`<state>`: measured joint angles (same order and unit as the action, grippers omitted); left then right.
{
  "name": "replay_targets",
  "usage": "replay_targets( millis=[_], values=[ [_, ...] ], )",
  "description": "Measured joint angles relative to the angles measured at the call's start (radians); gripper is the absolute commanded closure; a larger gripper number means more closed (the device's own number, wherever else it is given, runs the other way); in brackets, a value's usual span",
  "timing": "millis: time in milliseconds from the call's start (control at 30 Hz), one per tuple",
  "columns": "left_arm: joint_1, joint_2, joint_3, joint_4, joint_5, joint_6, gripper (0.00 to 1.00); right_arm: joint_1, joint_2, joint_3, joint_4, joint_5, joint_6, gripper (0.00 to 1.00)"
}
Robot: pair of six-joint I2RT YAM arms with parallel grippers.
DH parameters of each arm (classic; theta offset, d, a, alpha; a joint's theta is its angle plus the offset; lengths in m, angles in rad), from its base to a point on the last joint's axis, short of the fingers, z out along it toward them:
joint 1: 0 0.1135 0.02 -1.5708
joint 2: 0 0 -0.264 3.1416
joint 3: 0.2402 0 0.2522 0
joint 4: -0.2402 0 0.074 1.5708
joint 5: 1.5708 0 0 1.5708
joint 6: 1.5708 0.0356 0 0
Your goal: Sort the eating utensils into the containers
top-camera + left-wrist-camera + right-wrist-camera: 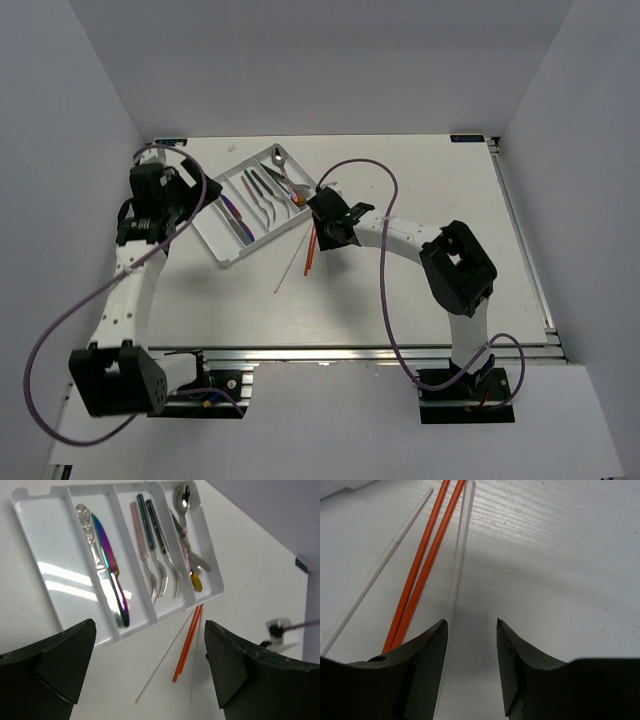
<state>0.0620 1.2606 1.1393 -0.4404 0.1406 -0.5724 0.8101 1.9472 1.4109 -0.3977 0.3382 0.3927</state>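
Observation:
The white tray [226, 252] lies at the table's back left, with long compartments [50, 575]. One holds a silver knife [89, 535] and an iridescent knife [107, 560], one the forks [159, 575], one the spoons [184, 502]. The widest one holds nothing. Two orange chopsticks [310, 252] [187, 642] [420, 570] and thin pale chopsticks [291, 266] [162, 662] [461, 545] lie on the table beside the tray's near right corner. My left gripper [188, 192] [150, 623] hangs wide open and empty above the tray's left end. My right gripper [319, 220] [471, 622] is open and empty, low over the chopsticks. A pale one runs along its left finger [427, 650].
Purple cables [385, 250] loop over the table from both arms. The table's right edge has a metal rail [520, 230]. Another rail [380, 352] runs along the near edge. Grey walls enclose the back and sides.

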Motion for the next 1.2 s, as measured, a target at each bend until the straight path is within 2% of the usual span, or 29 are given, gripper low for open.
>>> replay_targets(
  millis=[100,233,433,533,633,667,700,833,967,1100,1200],
  values=[
    [0.000,-0.135,-0.138,0.011,0.000,0.047,0.02,0.000,0.056,0.054,-0.019,0.013,0.005,0.52],
    [-0.001,-0.182,-0.285,0.012,-0.008,0.077,0.02,-0.001,0.096,0.093,-0.037,0.022,0.012,0.54],
    [-0.001,-0.145,-0.308,0.000,-0.005,0.101,0.02,0.000,0.151,0.146,-0.053,0.022,0.019,0.56],
    [-0.001,-0.147,-0.308,0.006,-0.001,0.105,0.02,0.000,0.170,0.157,-0.060,0.023,0.019,0.63],
    [-0.001,-0.150,-0.308,0.008,0.002,0.106,0.02,-0.003,0.193,0.172,-0.061,0.021,0.022,0.83],
    [-0.001,-0.153,-0.309,0.009,0.005,0.105,0.02,-0.005,0.193,0.173,-0.059,0.019,0.023,0.95],
    [-0.001,-0.154,-0.309,0.011,0.010,0.105,0.02,-0.006,0.193,0.170,-0.054,0.013,0.024,0.95],
    [-0.001,-0.154,-0.316,0.031,0.053,0.100,0.02,-0.036,0.138,0.074,0.022,-0.034,0.043,1.00],
    [-0.021,-0.153,-0.332,0.067,0.097,0.070,0.02,-0.083,0.079,-0.008,0.027,-0.048,0.045,1.00],
    [-0.131,-0.154,-0.385,0.156,0.113,-0.001,0.02,-0.117,-0.034,-0.128,0.006,-0.055,0.044,1.00],
    [-0.254,-0.154,-0.438,0.289,0.147,-0.082,0.02,-0.121,-0.160,-0.208,0.032,-0.151,0.037,1.00]
  ],
)
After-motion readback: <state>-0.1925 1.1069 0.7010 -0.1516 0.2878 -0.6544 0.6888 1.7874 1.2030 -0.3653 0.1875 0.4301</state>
